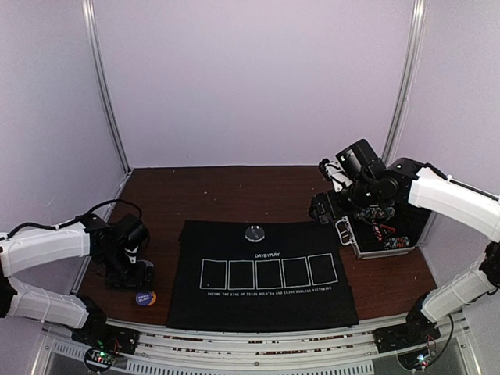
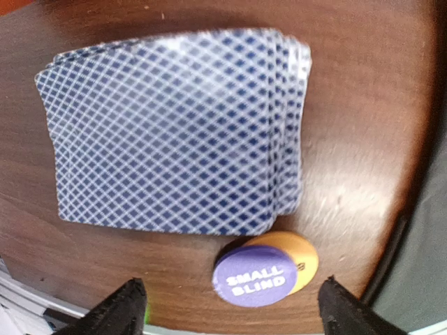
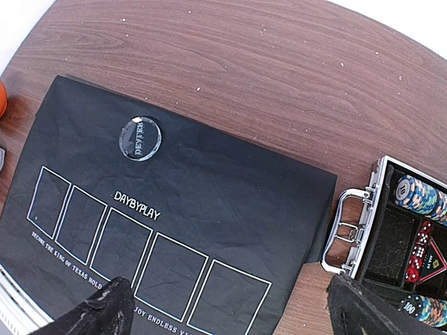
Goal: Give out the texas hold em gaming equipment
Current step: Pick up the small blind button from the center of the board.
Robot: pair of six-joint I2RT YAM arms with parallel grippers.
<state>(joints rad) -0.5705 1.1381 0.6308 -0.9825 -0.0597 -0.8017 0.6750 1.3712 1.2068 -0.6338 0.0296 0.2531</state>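
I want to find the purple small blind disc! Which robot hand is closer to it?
Left. The left gripper hangs just above the purple small blind disc, beside the card deck. The right gripper is far off across the black mat, near the silver case.

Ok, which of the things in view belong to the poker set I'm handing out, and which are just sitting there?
Part of the job:
card deck
purple small-blind disc
orange disc, half under the purple one
clear dealer disc
chip stacks

Just lying about:
black mat
silver case, which holds the chip stacks
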